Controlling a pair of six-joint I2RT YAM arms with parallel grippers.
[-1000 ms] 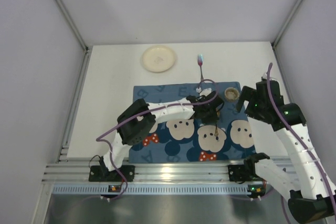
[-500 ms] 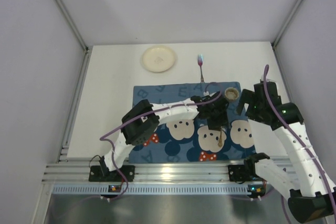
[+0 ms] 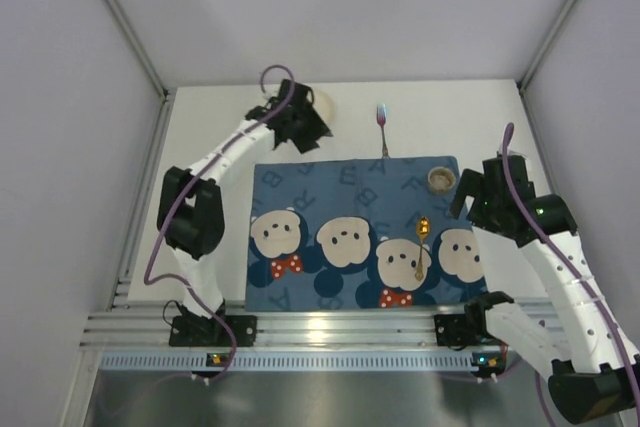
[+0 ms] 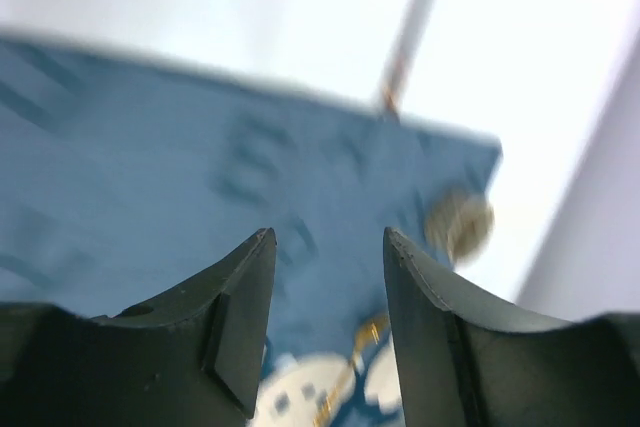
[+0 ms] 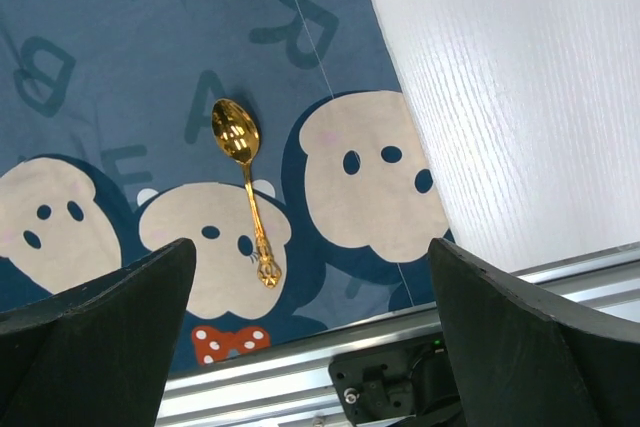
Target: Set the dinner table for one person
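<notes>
dinner table (image 3: 470, 117): your left gripper (image 3: 305, 129), fingers spread and empty, hangs over the plate (image 3: 323, 104) at upper left; right gripper (image 5: 312, 247), also spread, is well apart.

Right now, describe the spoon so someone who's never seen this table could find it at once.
Find the navy placemat with cartoon mouse faces on the white dinner table. On its right half, the spoon lies across the second face from the right, bowl toward the far edge. It alone is shiny gold; the fork beyond the mat is purplish.
</notes>
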